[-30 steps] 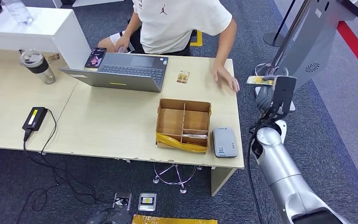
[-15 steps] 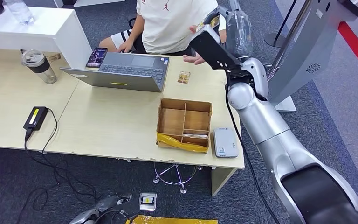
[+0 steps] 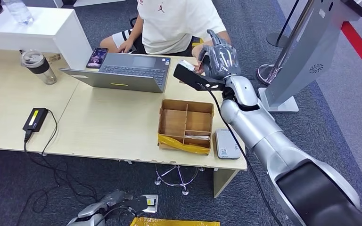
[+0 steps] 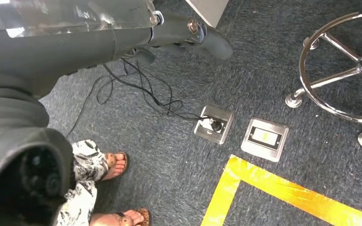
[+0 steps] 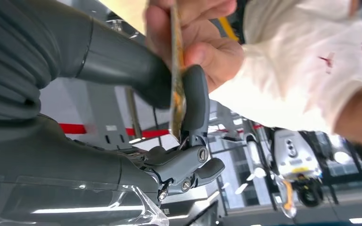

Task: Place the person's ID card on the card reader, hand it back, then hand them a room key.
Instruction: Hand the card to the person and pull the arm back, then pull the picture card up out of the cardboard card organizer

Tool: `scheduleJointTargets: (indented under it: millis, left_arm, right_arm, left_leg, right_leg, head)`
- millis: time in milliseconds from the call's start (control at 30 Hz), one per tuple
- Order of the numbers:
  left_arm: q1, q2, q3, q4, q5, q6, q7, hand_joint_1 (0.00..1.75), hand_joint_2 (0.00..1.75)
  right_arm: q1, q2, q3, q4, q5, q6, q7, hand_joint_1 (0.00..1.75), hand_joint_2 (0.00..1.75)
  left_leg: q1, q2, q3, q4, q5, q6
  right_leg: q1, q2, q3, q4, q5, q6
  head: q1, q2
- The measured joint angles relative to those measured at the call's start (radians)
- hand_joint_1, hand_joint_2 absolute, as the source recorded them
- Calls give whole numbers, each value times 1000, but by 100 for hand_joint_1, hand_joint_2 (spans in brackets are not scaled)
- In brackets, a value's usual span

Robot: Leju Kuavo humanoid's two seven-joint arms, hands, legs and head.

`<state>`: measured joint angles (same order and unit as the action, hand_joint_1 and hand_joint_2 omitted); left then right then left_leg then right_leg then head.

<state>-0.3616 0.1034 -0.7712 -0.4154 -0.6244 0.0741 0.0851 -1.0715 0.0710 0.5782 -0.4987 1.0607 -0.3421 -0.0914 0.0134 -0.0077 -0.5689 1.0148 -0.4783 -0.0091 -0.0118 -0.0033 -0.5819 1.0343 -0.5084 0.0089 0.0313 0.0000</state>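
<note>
**Grey right hand and a person's hand both on the ID card**

Grey thumb and a dark finger of the right hand [image 5: 176,101] pinch the ID card [image 5: 175,70], seen edge-on in the right wrist view. The person's hand [image 5: 193,35] grips the same card at its other end, fingers on both faces. In the head view the right hand [image 3: 219,59] is raised over the far edge of the tabletop [image 3: 108,122], just in front of the seated person in a white shirt [image 3: 176,21].

On the tabletop, the grey card reader [image 3: 226,143] lies at the near right corner, touching or just beside an open cardboard box [image 3: 186,125] with dividers. A grey laptop [image 3: 122,70] sits further left, a lidded cup [image 3: 37,66] well to its left.

The left hand [image 4: 188,33] hangs low above the dark carpet; its fingers look loosely curled with nothing in them. Near it on the floor are two metal floor sockets [image 4: 240,132] and a strip of yellow tape [image 4: 273,193].
</note>
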Motion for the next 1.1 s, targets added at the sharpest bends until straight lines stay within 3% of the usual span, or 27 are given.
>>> scheduleJointTargets:
  millis: [167,367,467,667,1000,1100]
  left_arm:
    - [-1,-6,0,0,-27,-16,0,0,0]
    - [-1,-9,0,0,-64,-37,-7,0,0]
    - [2,-9,1,0,-77,-40,-19,0,0]
    - [5,-9,8,1,-87,-37,-24,0,0]
    - [48,-6,30,11,-65,32,16,0,0]
    - [68,-1,46,12,-43,54,24,0,0]
  right_arm:
    - [6,-22,5,35,-12,-24,8,0,175]
    - [10,-49,-31,31,-150,-99,-98,0,175]
    - [23,-71,-69,-48,-228,-76,-113,0,175]
    - [81,-115,-112,-244,-257,-39,-92,0,175]
    - [320,-218,-158,-828,-225,202,24,0,175]
    - [380,-243,-153,-955,-199,369,61,0,175]
  left_leg:
    - [0,1,0,0,0,0]
    - [0,2,0,0,0,0]
    - [0,2,0,0,0,0]
    - [0,2,1,0,0,0]
    - [0,3,1,0,-2,0]
    - [0,4,1,0,-2,1]
  right_leg:
    - [0,1,0,0,0,0]
    - [0,2,-1,0,0,0]
    - [0,2,-1,0,0,0]
    - [0,2,0,0,0,0]
    - [0,3,0,0,0,0]
    - [0,3,0,0,0,0]
  head:
    - [0,0]
    - [0,0]
    - [0,0]
    - [0,0]
    - [0,0]
    - [0,0]
